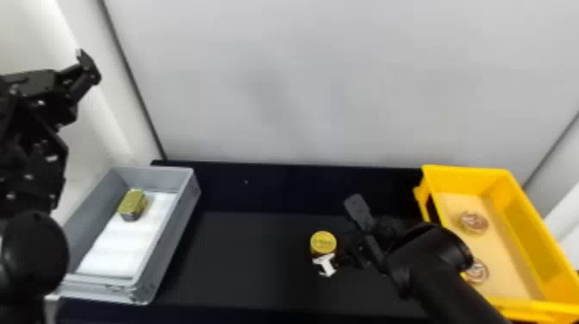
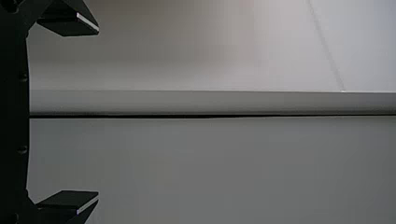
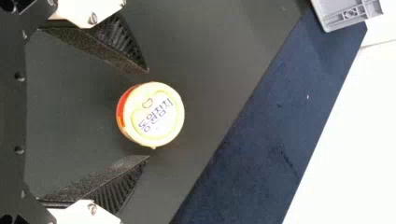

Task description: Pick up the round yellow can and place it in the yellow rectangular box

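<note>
Your right gripper (image 1: 353, 247) has its jaws apart, flanking the round yellow can (image 1: 323, 241) between the near and far edges of the desk (image 1: 241, 267); the yellow rectangular box (image 1: 465, 172) sits along its right edge. Your left gripper (image 1: 88, 68) has jaws apart.

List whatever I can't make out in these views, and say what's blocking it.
- Yellow rectangular box, head view: near right corner, cut off by the right edge.
- Nearer round item inside it, head view: partly behind the right arm.
- Round yellow can, right wrist view: underside, hidden by its top.
- Gray box, right wrist view: mostly beyond the top edge.
</note>
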### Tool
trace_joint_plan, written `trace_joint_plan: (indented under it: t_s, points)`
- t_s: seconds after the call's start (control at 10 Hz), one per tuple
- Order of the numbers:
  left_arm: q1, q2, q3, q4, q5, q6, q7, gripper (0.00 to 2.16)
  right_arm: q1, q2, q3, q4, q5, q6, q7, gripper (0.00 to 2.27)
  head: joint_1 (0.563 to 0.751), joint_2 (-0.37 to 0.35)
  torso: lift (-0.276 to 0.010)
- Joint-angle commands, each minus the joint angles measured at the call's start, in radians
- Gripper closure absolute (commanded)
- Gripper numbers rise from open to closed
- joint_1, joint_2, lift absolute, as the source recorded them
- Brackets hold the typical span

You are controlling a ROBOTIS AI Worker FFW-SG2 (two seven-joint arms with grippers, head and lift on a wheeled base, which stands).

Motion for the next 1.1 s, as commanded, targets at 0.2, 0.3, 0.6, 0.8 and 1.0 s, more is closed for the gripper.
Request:
trace_joint_plan:
  t_s: [0.2, 0.3, 0.6, 0.8, 1.0]
  points:
    - [-0.001, -0.002, -0.004, 0.008, 0.0, -0.019, -0.006, 0.05, -0.007, 0.011, -0.023, 0.024, -0.005, -0.011, -0.006, 0.34, 0.694, 0.054, -0.003]
    - [0.002, -0.001, -0.002, 0.008, 0.0, -0.024, -0.006, 0.05, -0.005, 0.015, -0.023, 0.024, -0.015, -0.012, -0.012, 0.51, 0.694, 0.054, -0.003]
    - [0.007, -0.001, 0.001, 0.008, 0.002, -0.025, -0.008, 0.05, -0.005, 0.015, 0.005, 0.021, -0.027, -0.004, -0.02, 0.63, 0.694, 0.054, -0.003]
    - [0.011, -0.002, 0.004, 0.007, 0.002, -0.025, -0.01, 0.05, 0.021, 0.005, 0.003, -0.049, -0.027, 0.02, -0.006, 0.63, 0.694, 0.054, -0.003]
    - [0.016, -0.004, 0.007, 0.007, 0.003, -0.024, -0.01, 0.05, 0.062, -0.024, 0.0, -0.192, -0.028, 0.08, -0.006, 0.63, 0.694, 0.054, -0.003]
